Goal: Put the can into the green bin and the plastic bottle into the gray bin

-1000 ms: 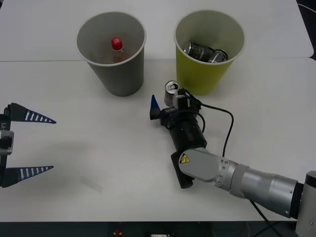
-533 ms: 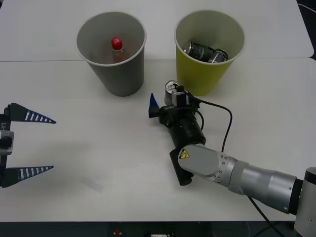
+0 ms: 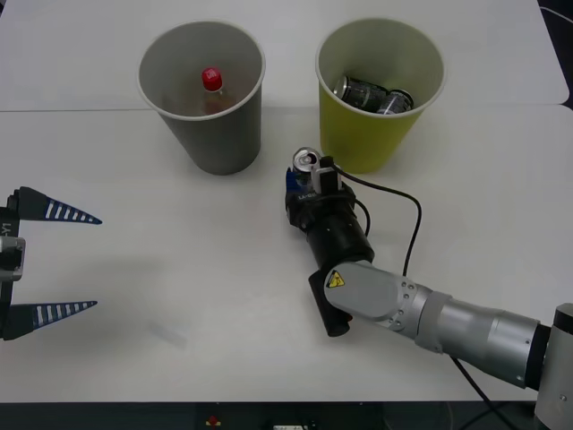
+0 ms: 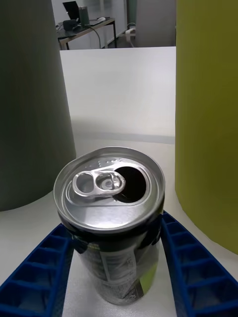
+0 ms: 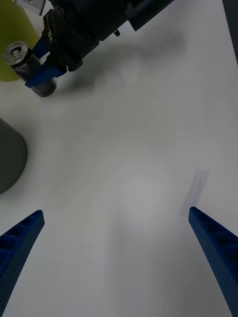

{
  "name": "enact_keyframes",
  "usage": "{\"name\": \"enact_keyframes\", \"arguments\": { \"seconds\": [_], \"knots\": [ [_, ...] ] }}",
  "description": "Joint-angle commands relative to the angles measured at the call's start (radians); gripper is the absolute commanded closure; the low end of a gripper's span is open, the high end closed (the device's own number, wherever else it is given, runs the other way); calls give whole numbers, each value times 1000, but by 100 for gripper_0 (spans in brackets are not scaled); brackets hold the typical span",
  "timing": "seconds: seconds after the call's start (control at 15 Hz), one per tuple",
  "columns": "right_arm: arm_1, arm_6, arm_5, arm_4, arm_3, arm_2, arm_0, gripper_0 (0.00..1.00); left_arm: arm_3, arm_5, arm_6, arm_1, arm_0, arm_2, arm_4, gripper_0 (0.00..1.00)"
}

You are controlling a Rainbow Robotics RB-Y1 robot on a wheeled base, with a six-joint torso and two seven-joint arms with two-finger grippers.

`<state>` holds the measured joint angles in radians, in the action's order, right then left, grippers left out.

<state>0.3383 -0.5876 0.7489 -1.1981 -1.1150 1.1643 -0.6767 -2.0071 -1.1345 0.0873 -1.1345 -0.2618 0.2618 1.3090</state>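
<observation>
Left gripper [image 3: 54, 262]: at the left edge of the front view, well above bare table, fingers spread wide with nothing between them; idle.
Gray bin [image 3: 219, 143]: upper left of centre in the front view, upright. It holds the plastic bottle [image 3: 211, 82], red cap up, leaning against the inner wall. Bottle step judged done.
Can [image 3: 307, 162]: upright on the table at centre of the front view, between the two bins and just beside the foot of the green bin. In the right wrist view its top is open, tab folded back, and it sits low in the frame between the blue ribbed fingers [image 4: 188, 267].
Right gripper [image 3: 303, 190]: at centre of the front view, reaching in from the lower right. Its fingers are closed in against both sides of the can; contact looks made on each flank, though how firm the clamp is cannot be confirmed.
Green bin [image 3: 376, 143]: upper right of centre, upright, already holding two dark cans [image 3: 372, 94] lying on their sides.
Remaining: lift the gripped can over the rim and release it into the green bin; judged the last step.
Table [image 3: 179, 269]: white, matte, a seam running across behind the bins; a small strip of clear tape [image 5: 195, 192] lies near the left gripper.
Room: desk with a laptop [image 4: 74, 12] far back, upper left of the right wrist view.
</observation>
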Motion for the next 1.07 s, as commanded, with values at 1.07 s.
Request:
{"name": "enact_keyframes", "arguments": {
  "seconds": [1.07],
  "knots": [
    [229,19,-3,-64,-351,-6,137,100,0,0,0,0,0,0,0,0]
  ]
}}
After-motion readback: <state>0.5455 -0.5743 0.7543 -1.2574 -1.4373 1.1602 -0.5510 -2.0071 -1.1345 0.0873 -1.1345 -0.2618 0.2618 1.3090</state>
